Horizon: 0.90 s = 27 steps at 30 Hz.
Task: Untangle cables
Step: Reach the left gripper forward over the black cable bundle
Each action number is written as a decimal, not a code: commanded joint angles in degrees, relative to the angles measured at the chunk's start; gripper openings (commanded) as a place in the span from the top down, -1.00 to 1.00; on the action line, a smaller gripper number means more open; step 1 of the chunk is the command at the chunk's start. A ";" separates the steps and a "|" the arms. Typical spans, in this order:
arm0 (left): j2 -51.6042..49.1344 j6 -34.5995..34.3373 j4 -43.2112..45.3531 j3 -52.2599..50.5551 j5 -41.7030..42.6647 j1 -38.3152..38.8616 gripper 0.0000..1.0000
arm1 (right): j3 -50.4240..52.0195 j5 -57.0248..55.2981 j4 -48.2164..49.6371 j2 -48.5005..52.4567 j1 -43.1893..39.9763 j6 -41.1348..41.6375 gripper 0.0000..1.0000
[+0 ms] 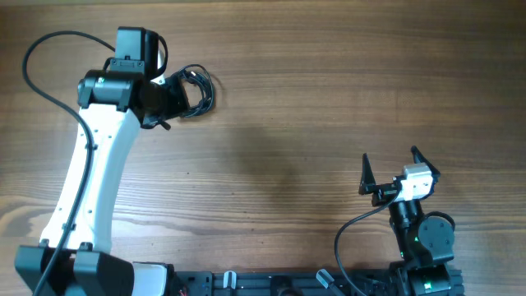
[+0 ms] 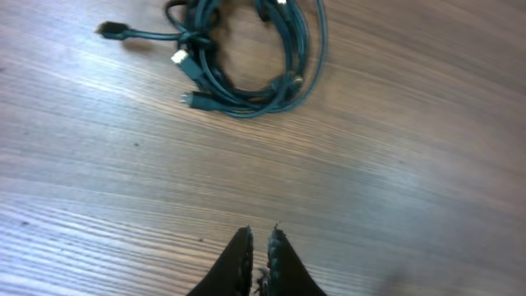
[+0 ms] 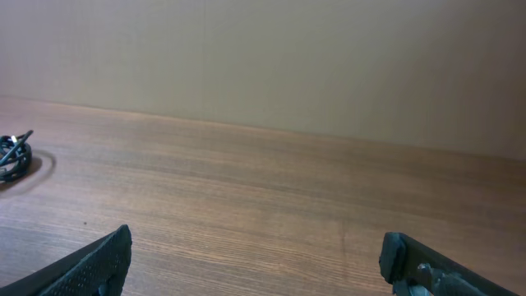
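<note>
Left wrist view: your left gripper (image 2: 259, 234) hangs over bare wood with its two fingertips drawn almost together, only a thin slit between them and nothing caught in it. Directly ahead of those tips, apart from them across a stretch of open grain, lie the cables (image 2: 297, 62): a tangled loop, knotted on its left side, with one loose strand and its plug trailing off to the left. The loop has no marked long axis; the trailing strand gives the only clear direction, running crosswise to your fingers.

In the overhead view the same bundle (image 1: 197, 90) sits on the left part of the tabletop (image 1: 288, 99), toward its far edge, just beyond the left wrist.

Your right gripper (image 1: 390, 154) waits near the right end of the near edge, well apart from the bundle. Its jaws are spread wide and empty (image 3: 255, 255), and the coil shows only as a small dark shape at the far left (image 3: 15, 156).

Judgement: the left arm is much the nearer. You would have to part its fingers before advancing straight ahead onto the knot.
</note>
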<state>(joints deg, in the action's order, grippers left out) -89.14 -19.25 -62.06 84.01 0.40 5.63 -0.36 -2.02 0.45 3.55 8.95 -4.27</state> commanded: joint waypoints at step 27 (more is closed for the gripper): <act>-29.31 -0.37 32.54 0.33 -12.24 -4.24 -0.35 | 0.07 -1.14 0.28 0.00 -0.24 0.85 -0.99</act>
<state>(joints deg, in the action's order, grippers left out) -117.69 -22.76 -29.87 84.01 -10.70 2.74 -0.36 -2.02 0.45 3.60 8.95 -4.27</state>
